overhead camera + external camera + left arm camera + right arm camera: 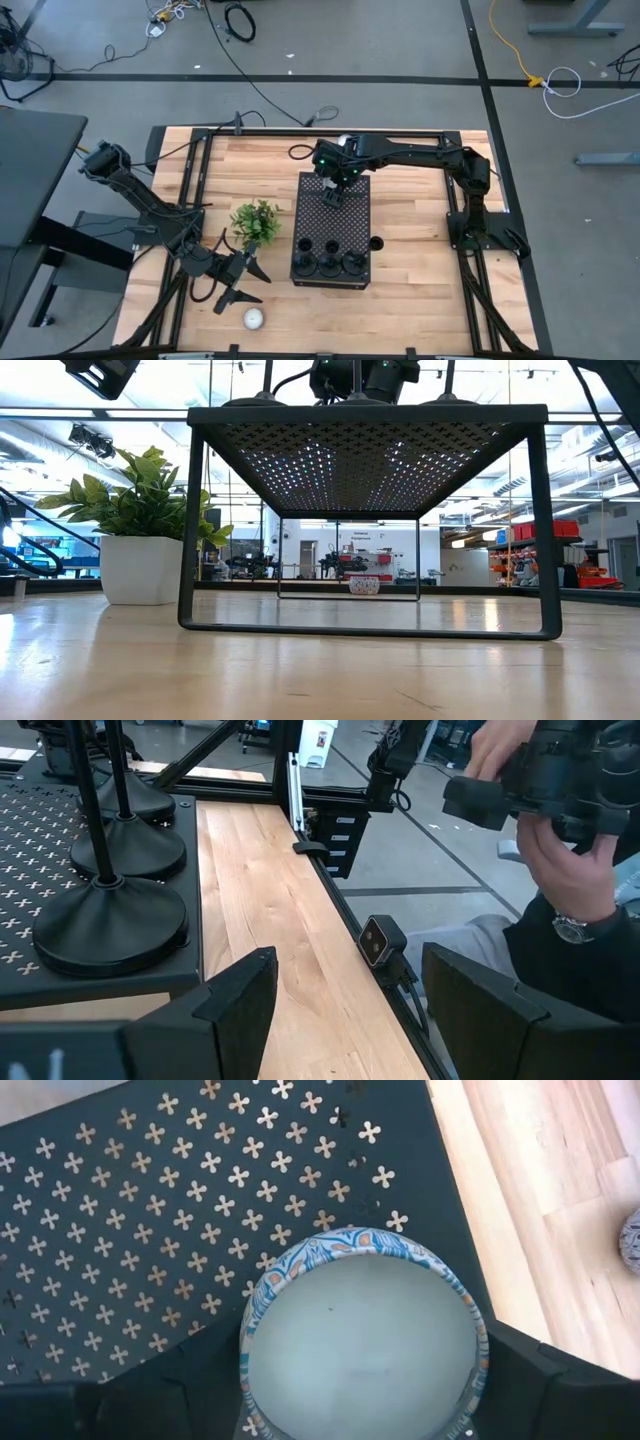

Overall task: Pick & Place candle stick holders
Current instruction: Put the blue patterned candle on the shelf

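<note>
High view: I see three slim black metal candle stick holders (327,263) standing in a row along the near edge of the large black perforated metal stand (345,195), which sits mid-bench. The dark round thing (376,243) that shows just beside the stand's right side is the raised top of the right-hand holder. My right gripper (331,193) hovers over the far half of the stand top, and its wrist view shows the jaws clasped around a small round white candle in a blue-patterned tin (362,1335), directly above the perforated top. My left gripper (238,275) waits raised near the bench's front-left corner, jaws spread and holding nothing, close to a green potted plant (256,222) and a small white round candle (254,319). A person's hand (560,850) holds a camera beyond the bench edge.

I judge the holders stiff and fairly light but top-heavy in the grip: the stem is thin and probably slick. I would pinch the stem low, just above the wide base, keeping it upright.
</note>
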